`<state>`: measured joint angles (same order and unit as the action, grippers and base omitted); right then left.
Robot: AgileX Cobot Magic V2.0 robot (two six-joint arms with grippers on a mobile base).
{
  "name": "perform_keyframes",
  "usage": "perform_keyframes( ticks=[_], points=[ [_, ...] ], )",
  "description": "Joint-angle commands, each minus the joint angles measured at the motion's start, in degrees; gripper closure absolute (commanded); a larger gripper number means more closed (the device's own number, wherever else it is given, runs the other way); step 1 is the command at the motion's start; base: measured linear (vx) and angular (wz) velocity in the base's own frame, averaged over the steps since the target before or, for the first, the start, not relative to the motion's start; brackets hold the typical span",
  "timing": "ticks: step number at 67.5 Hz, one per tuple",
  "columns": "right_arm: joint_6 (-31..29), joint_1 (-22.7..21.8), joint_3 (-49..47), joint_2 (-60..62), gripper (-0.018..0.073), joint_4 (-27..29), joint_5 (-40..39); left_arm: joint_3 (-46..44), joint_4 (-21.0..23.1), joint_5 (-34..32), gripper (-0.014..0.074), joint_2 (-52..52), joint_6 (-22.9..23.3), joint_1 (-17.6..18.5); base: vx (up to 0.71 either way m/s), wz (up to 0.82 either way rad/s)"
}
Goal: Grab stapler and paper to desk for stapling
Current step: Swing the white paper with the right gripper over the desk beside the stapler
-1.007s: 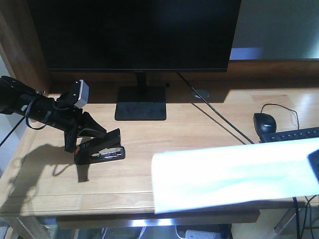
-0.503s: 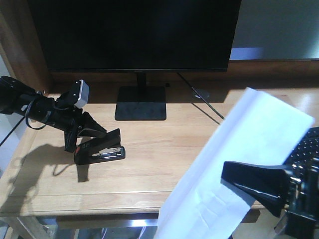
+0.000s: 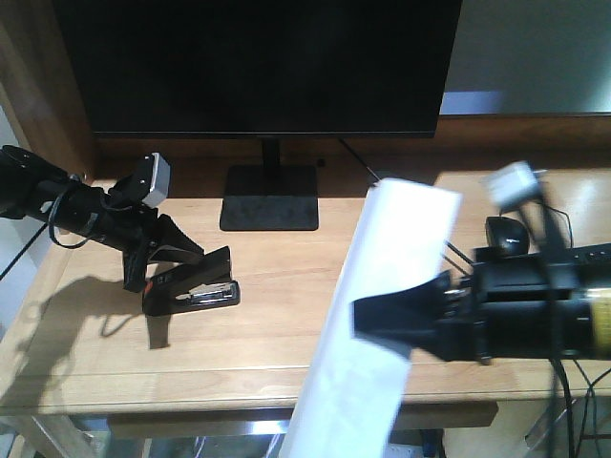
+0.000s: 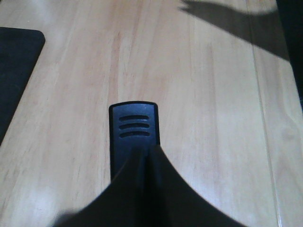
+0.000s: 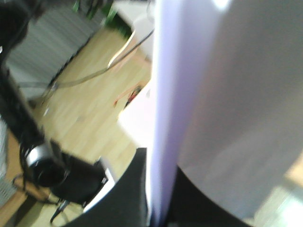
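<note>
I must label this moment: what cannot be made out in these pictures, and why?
Front view: the paper hides the desk behind it; its lower end is cut by the frame edge.
Front view: the right gripper and its arm are blurred.
Left wrist view: the left gripper covers the rear of the stapler.
Right wrist view: the blurred paper fills most of the frame.

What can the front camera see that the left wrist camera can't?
Only the front view shows the monitor screen, the mouse and the paper clamped in the right end effector. Only the left wrist view shows three grooves on the stapler, close up. Both show the stapler, the desk and the left end effector gripping it.
</note>
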<state>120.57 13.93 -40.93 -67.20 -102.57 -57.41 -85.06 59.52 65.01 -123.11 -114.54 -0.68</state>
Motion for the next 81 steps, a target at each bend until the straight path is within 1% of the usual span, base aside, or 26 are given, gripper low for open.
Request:
perform_keyframes(
  ticks=[1, 4, 7, 14, 44, 54, 60, 81],
  points=[
    [-0.70, 6.17, -3.30, -2.69, 0.0564, 0.45, 4.41, -1.54, 3.25, 1.66, 0.0604, 3.29, 0.51, 0.22, 0.00, 0.00],
    [-0.70, 9.34, -4.37, -4.43, 0.0564, 0.45, 7.34, -1.54, 3.25, 1.66, 0.0604, 3.29, 0.51, 0.22, 0.00, 0.00],
    [-0.70, 11.45, -5.28, -6.33, 0.0564, 0.50, 10.40, -1.54, 3.25, 1.66, 0.0604, 3.29, 0.51, 0.22, 0.00, 0.00],
    [-0.58, 14.21, -6.90, -9.71, 0.0564, 0.40, 14.79, -1.54, 3.25, 1.66, 0.0604, 3.29, 0.51, 0.22, 0.00, 0.00],
    [-0.77, 14.14, -6.73, -25.20, 0.0564, 0.37, 34.35, -1.54, 3.25, 1.66, 0.0604, 3.29, 0.51, 0.22, 0.00, 0.00],
    [-0.77, 14.14, -6.73, -27.99, 0.0564, 0.37, 38.00, -1.54, 3.25, 1.66, 0.0604, 3.29, 0.51, 0.22, 0.00, 0.00],
    [-0.77, 14.14, -6.73, -29.06, 0.0564, 0.37, 38.88, -1.54, 3.25, 1.66, 0.0604, 3.29, 0.51, 0.22, 0.00, 0.00],
    [-0.28, 14.10, -6.73, -29.06, 0.0564, 0.43, 46.34, -1.54, 3.25, 1.66, 0.0604, 3.29, 0.51, 0.22, 0.00, 0.00]
  ],
)
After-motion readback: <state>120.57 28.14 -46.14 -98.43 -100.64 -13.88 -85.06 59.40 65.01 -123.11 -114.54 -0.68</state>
